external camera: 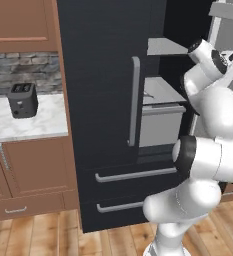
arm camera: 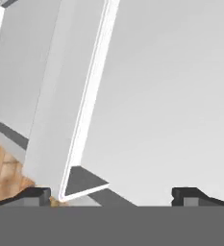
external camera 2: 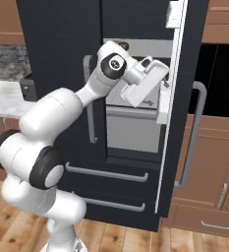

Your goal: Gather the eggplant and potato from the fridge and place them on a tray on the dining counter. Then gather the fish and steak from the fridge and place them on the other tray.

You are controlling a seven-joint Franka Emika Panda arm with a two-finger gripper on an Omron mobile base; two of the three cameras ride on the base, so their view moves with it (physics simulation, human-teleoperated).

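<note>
A: What sits closest in the hand view?

B: The two dark fingers (arm camera: pixel 111 194), small blocky tips at the bottom edge, spread as wide as they go, with nothing between them. Just past them is a smooth, matte white door bin (arm camera: pixel 75 158) with a thin bright edge and a grey inside at its corner.

A: Are they touching it?

B: I cannot tell; the bin's corner lies between the tips, close to the left one.

A: And further out?

B: From the right base view, the white hand (external camera 2: pixel 146 81) reaches into the fridge (external camera 2: pixel 62 59), a tall flat black body with long silver handles. Its right door (external camera 2: pixel 172 147) stands open, edge towards the camera, and the hand is close beside the door's inner face. Grey shelves (external camera: pixel 163 92) and a pale drawer (external camera: pixel 160 125) show inside. Two lower drawers (external camera: pixel 133 187) with silver bars are shut.

A: Room to move?

B: Tight by the door; open plank floor (external camera: pixel 38 235) below. Left, a veined marble countertop (external camera: pixel 33 122) carries a black toaster (external camera: pixel 23 100).
</note>
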